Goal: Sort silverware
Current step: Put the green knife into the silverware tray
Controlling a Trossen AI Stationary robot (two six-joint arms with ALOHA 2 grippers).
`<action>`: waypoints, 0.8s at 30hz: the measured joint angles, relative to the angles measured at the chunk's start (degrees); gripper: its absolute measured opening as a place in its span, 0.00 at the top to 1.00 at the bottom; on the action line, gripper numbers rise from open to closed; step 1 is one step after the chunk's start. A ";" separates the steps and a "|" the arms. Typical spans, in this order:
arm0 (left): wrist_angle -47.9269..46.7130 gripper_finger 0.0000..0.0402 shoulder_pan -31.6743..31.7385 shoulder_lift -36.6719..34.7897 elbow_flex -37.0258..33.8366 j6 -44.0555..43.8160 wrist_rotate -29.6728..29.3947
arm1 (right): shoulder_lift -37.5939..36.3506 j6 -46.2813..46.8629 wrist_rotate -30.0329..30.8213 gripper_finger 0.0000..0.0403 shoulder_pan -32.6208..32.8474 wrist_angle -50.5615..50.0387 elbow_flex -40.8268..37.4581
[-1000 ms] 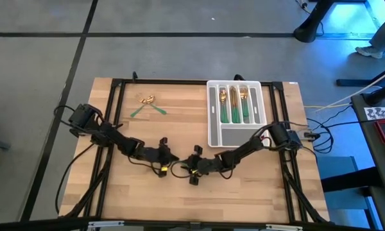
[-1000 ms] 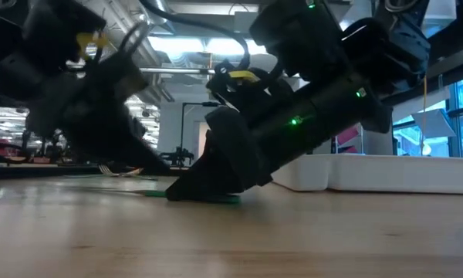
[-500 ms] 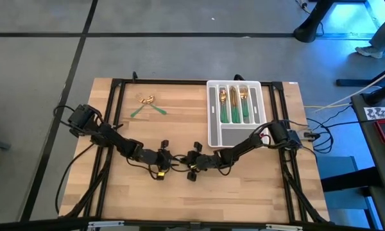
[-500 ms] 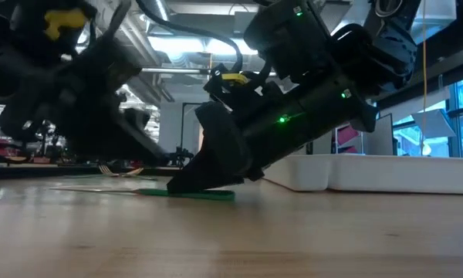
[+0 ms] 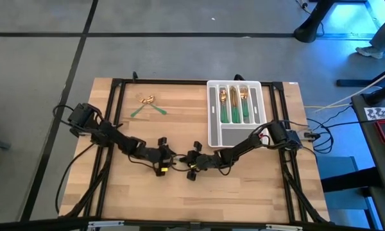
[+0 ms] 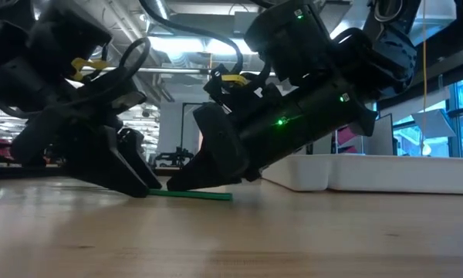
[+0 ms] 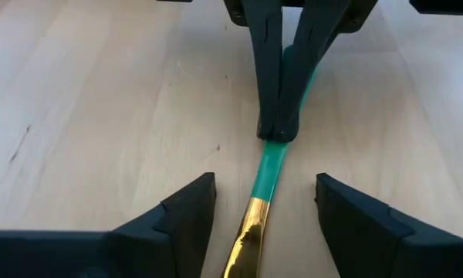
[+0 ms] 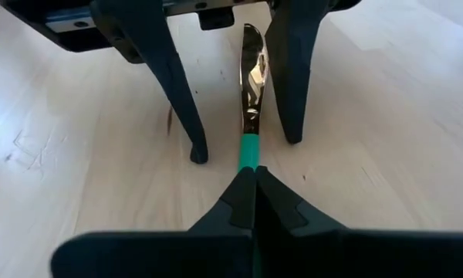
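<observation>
A knife [image 8: 251, 73] with a gold blade and a slim green handle lies on the wood near the table's middle, blade toward the left. My right gripper [image 8: 255, 176] is shut on its handle. My left gripper [image 7: 264, 181] stands open, one finger on each side of the blade, touching nothing. In the high view the two grippers meet tip to tip, the left gripper [image 5: 169, 160] facing the right gripper [image 5: 187, 164]. Two more pieces of silverware [image 5: 147, 105] lie at the far left. Several pieces stand in the slotted tray [image 5: 213, 131]. My right gripper pinches the green handle [image 7: 272, 154] between its two fingers [image 7: 280, 116], a little back from where the gold blade begins. The fingers slant down from the table's right and lie along the handle. The knife lies low along the wood [image 6: 193, 196].
The grey-white tray stands at the far right, just behind my right arm. Black frame rails [image 5: 113, 122] run along both sides of the table. Bare wood [image 5: 179, 199] lies along the near edge.
My left gripper has opened and come down around the knife, its fingers now standing apart on either side of the blade. My right gripper has shut on the green handle. The knife has stayed low on the wood between them.
</observation>
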 joint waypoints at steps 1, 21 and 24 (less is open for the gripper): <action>-0.23 0.49 0.32 0.22 0.02 -0.19 0.89 | 0.00 -0.02 -0.11 0.99 0.00 0.00 0.00; 1.82 0.98 0.39 0.83 -0.01 -4.04 7.24 | -10.27 -0.92 3.55 0.94 3.50 -16.42 -0.46; 3.46 0.99 -0.57 0.94 -0.25 -4.19 7.05 | -10.23 0.71 3.48 0.84 3.50 -16.26 -0.45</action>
